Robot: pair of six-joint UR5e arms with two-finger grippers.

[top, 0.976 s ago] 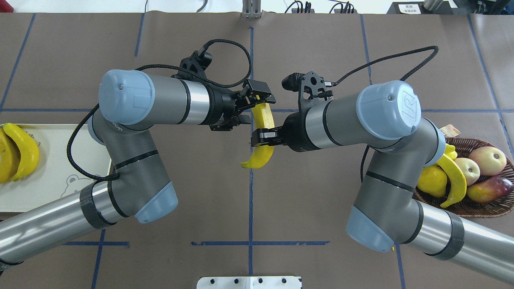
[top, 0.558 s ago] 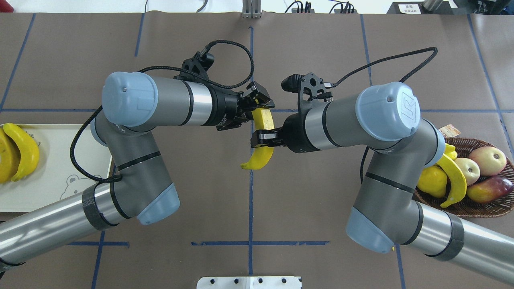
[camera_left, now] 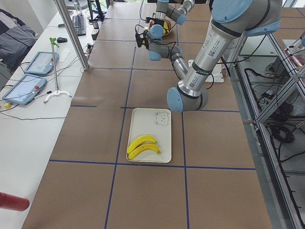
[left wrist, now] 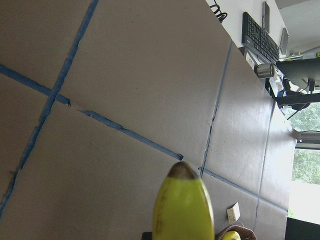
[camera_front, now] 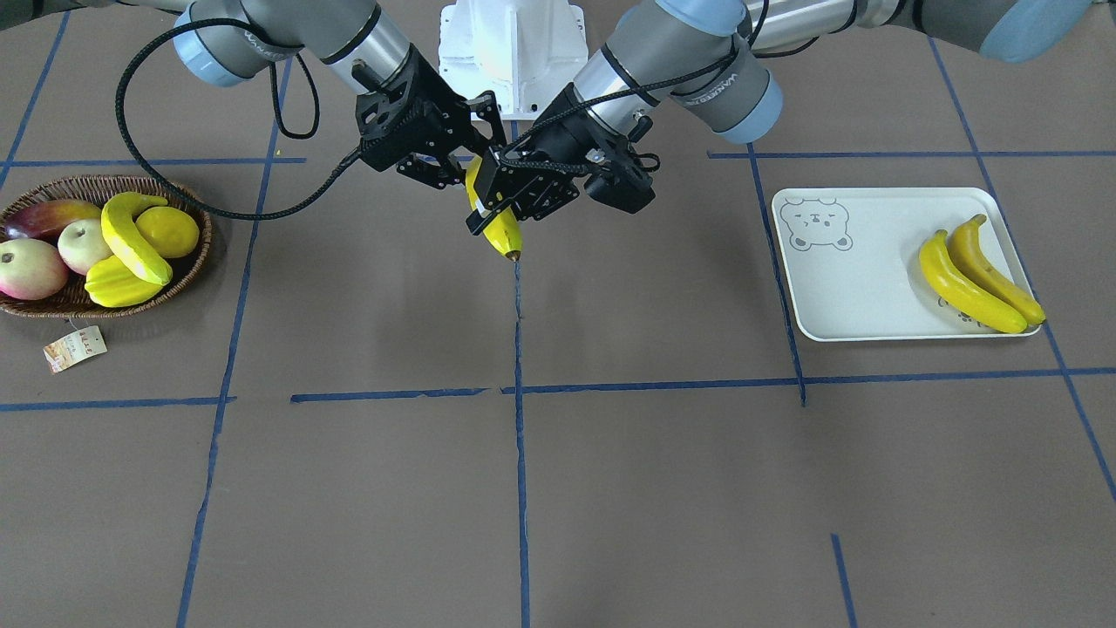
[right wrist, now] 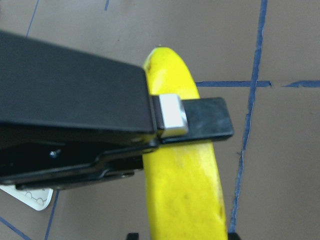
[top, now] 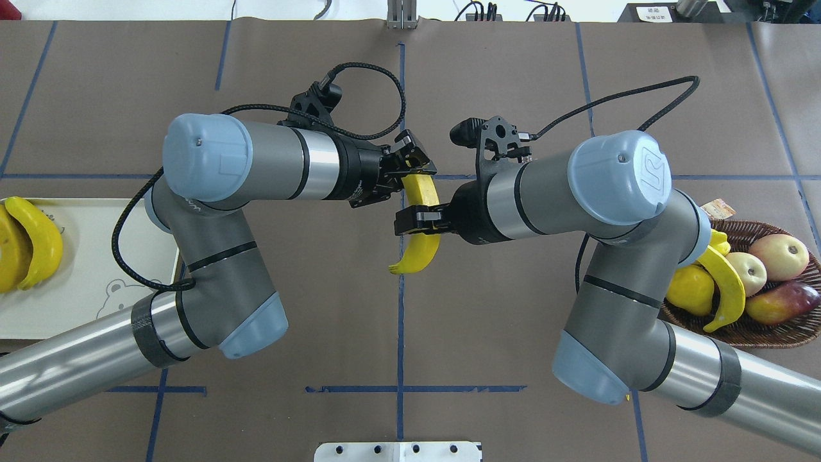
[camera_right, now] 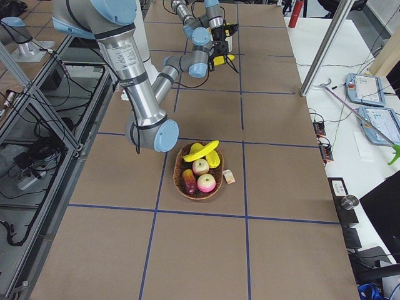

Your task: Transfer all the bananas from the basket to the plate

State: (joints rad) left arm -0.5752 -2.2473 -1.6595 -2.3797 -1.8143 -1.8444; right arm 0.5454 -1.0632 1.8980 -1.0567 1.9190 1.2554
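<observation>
Over the middle of the table (top: 513, 359), one banana (top: 420, 251) hangs clear of the surface. The left gripper (top: 417, 171) is clenched on its far end and the right gripper (top: 418, 221) is opening around its middle, with the other end curving free toward the robot's edge of the table. The plate (top: 96, 256) at the table's left edge carries two bananas (top: 40, 244) side by side at its outer end; the basket (top: 770, 335) at the right edge holds the last banana (top: 725, 285), draped over other fruit (top: 779, 255) on the side nearest the right arm.
</observation>
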